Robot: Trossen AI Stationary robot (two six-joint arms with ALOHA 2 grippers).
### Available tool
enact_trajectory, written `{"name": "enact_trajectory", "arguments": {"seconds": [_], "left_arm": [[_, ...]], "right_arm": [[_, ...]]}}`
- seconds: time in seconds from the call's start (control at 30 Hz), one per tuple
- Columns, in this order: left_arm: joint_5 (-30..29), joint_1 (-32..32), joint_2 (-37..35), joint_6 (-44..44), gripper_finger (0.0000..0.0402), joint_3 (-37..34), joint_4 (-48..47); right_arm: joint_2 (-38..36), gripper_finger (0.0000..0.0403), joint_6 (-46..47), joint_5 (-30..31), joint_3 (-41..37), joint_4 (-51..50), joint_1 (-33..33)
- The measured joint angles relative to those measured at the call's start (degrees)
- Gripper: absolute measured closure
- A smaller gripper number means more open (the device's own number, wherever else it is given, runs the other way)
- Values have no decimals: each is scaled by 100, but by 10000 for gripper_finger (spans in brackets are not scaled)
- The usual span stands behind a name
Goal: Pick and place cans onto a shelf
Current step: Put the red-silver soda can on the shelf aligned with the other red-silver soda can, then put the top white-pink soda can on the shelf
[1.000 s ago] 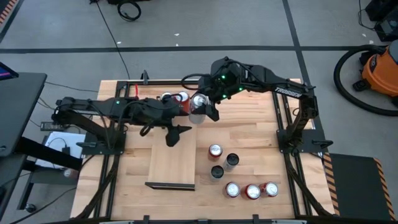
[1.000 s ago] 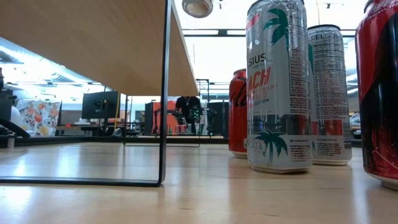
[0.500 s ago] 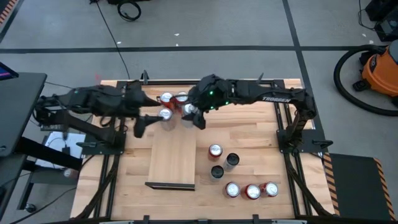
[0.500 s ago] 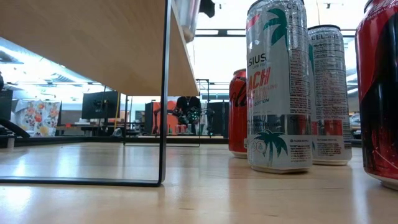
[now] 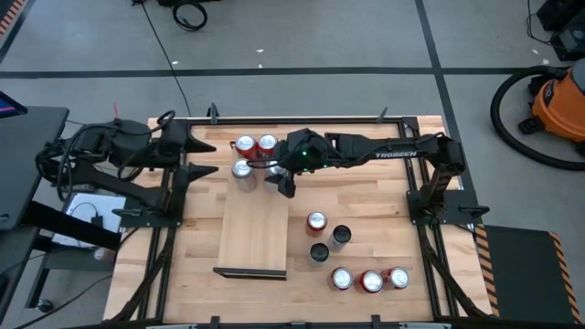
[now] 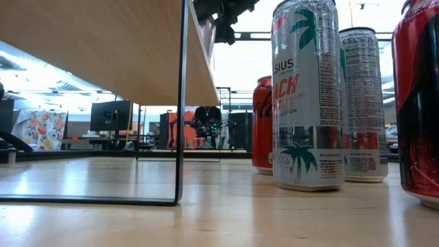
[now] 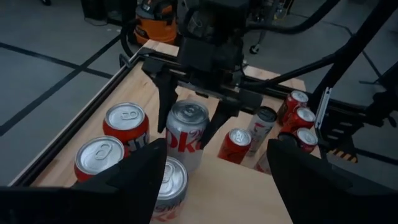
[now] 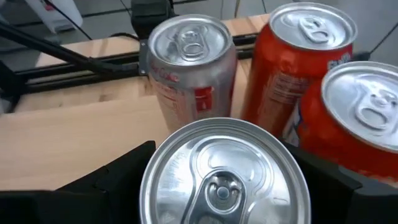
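Behind, an orange vacuum (image 7: 163,14); right gripper (image 7: 191,121) straddles a silver "oke" can (image 7: 187,134), jaws wide; left gripper (image 5: 203,157) open, empty.

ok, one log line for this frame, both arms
right gripper: around silver can on shelf far end | left gripper: open, empty, pulled back left | six cans on table

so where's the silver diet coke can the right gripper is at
High view: far end of the shelf, between the right gripper fingers, silver can beside another silver can, before two red cans.
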Motion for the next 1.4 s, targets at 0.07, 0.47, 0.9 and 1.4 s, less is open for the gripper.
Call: {"name": "enact_trajectory", "arguments": {"seconds": [0.07,0.47,0.9,1.4], "left_arm": [[0,0,-49,-15,114,0,-16],[-2,0,-67,-16,114,0,-4],[-2,0,-140,-18,114,0,-136],[-4,0,-57,36,114,-2,-1178]], "right_arm": [[0,84,-122,37,-66,114,0],[-4,60,-273,-160,-382,588,-11],[-77,27,-545,307,732,28,5],[-373,31,55,620,1581,-3240,462]]}}
